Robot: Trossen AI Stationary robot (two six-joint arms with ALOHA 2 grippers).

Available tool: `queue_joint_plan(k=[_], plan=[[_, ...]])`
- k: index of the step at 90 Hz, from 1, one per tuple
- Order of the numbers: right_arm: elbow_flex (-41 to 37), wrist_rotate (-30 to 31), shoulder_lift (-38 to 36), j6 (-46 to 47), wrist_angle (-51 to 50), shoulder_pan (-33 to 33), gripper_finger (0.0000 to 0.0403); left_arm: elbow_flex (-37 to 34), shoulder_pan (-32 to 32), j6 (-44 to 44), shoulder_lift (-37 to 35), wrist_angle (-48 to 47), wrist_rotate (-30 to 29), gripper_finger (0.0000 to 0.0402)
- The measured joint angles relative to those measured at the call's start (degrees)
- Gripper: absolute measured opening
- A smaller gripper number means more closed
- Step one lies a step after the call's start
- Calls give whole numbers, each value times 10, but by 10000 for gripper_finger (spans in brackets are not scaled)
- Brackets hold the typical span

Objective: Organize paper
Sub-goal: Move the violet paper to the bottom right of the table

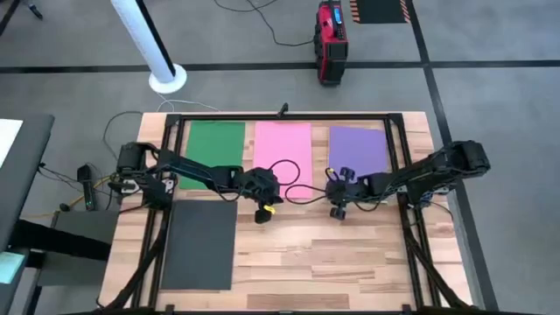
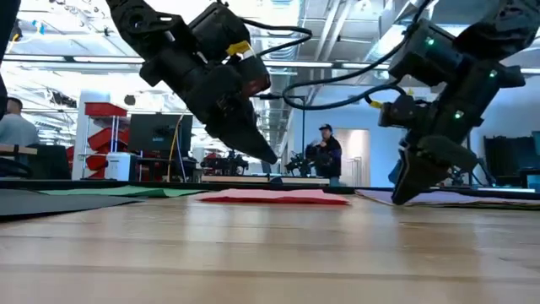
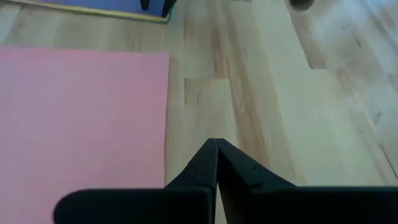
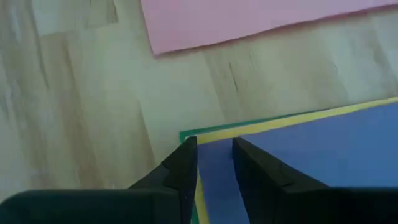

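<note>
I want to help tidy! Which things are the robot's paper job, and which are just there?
Job things: green sheet, pink sheet, purple sheet with yellow and green edges under it, dark grey sheet.

Just there: red box and white pole on the floor.

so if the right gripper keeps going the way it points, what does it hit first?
Probably the purple sheet: the right gripper sits open at its corner, with yellow and green edges showing under it. Height above the sheet is unclear.
</note>
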Motion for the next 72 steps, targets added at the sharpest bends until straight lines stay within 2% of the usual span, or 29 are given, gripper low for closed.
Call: queue_joint_plan(k=[15,20,33,44,54,72], plan=[[22,16,0,-2,-47,11,18,0,0,0,0,0,-5,0],[30,25,0,-5,-57,18,7,0,0,1,0,1,-5,0],[54,27,-3,-6,-82,32,2,0,0,2,0,0,-6,0],[82,4,-8,2,-124,49,1,0,0,4,0,0,-6,0],[97,19,-13,30,-167,61,3,0,0,10,0,0,-6,0],[97,47,-6,47,-196,60,43,0,0,11,0,0,-13,0]])
